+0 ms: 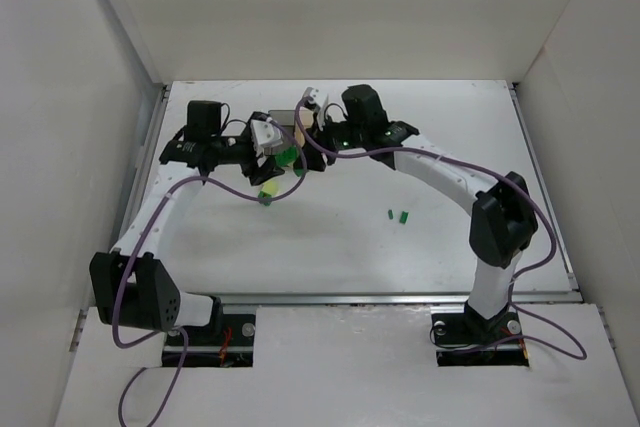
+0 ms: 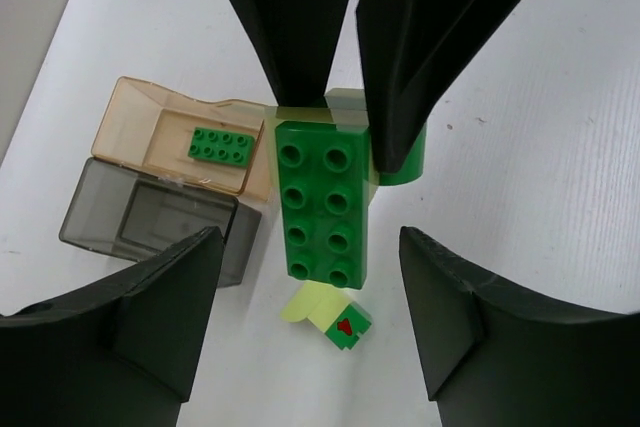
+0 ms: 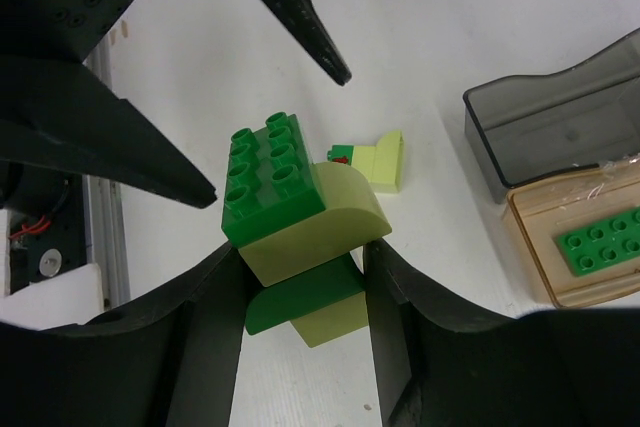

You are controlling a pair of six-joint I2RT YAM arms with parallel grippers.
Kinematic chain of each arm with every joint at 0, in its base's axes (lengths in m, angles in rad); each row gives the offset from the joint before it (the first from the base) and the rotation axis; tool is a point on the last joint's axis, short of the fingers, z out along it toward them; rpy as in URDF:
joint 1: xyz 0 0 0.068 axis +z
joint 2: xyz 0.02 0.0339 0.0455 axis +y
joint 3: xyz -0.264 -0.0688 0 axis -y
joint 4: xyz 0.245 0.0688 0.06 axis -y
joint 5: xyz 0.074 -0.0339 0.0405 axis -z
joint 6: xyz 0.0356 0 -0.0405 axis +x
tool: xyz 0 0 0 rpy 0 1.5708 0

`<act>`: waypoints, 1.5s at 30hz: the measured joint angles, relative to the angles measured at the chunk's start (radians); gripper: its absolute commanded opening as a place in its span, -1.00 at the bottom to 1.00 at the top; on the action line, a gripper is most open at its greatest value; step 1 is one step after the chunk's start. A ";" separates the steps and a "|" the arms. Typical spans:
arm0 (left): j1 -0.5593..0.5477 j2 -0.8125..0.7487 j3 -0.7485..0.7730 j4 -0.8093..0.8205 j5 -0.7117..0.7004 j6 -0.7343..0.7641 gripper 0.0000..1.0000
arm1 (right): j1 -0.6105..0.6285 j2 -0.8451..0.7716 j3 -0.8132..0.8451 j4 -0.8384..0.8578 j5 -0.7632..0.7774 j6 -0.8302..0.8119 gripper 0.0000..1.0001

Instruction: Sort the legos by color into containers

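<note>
My right gripper (image 3: 305, 259) is shut on a stack of legos (image 3: 295, 232), held above the table: a dark green eight-stud brick (image 2: 325, 202) on top, with pale yellow-green and dark green pieces under it. My left gripper (image 2: 310, 282) faces the stack, open, its fingers (image 2: 175, 317) either side of the brick's end without touching it. A small yellow-green and green lego (image 2: 332, 315) lies on the table below. The containers stand side by side. The amber one (image 2: 150, 127) holds a flat green plate (image 2: 222, 144). The smoky grey one (image 2: 100, 212) shows nothing inside.
Two tiny green legos (image 1: 397, 215) lie on the table right of centre. Both grippers meet at the back left of the table (image 1: 330, 247), over the containers (image 1: 292, 125). White walls enclose the table on three sides.
</note>
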 measured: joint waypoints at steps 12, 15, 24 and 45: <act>-0.044 0.020 0.014 -0.031 -0.004 0.008 -0.70 | 0.000 -0.066 -0.040 0.002 -0.010 -0.017 -1.00; -0.045 0.020 0.015 -0.036 -0.010 -0.002 -1.00 | 0.000 -0.067 -0.048 0.008 -0.011 -0.018 -1.00; -0.055 0.021 0.015 -0.034 -0.029 -0.090 -1.00 | -0.022 -0.080 -0.120 0.069 -0.002 0.040 -1.00; -0.172 0.494 0.306 0.372 -0.397 -0.769 -0.60 | -0.264 -0.094 -0.232 0.006 0.383 0.196 -1.00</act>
